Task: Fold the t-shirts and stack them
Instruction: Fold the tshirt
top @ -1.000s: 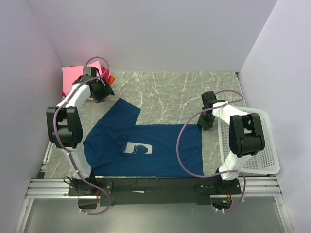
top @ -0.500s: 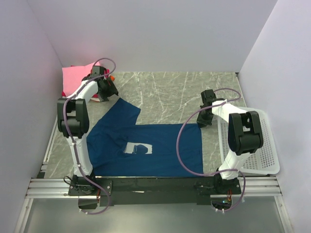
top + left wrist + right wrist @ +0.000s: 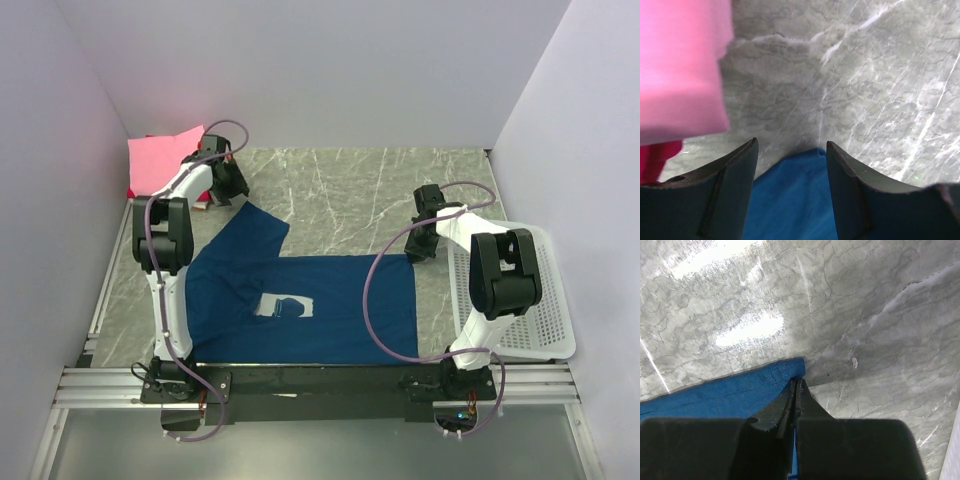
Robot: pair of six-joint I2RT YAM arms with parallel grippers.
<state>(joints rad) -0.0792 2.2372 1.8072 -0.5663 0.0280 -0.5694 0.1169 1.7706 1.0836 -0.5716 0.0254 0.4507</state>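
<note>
The left gripper (image 3: 790,145) hung open over the sleeve tip of the blue shirt (image 3: 320,295), which lay spread on the table (image 3: 350,185). The right gripper (image 3: 796,386) was pinched closed on the blue shirt's far right corner. A folded pink shirt (image 3: 160,158) lay at the far left, atop a red shirt (image 3: 657,157).

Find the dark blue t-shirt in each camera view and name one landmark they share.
Top external: dark blue t-shirt spread flat mid-table.
Left wrist: its sleeve tip, bottom centre, between the fingers of the open left end effector.
Right wrist: its corner, lower left, at the tip of the shut right end effector.
Shared landmark: the grey marble tabletop.
</note>
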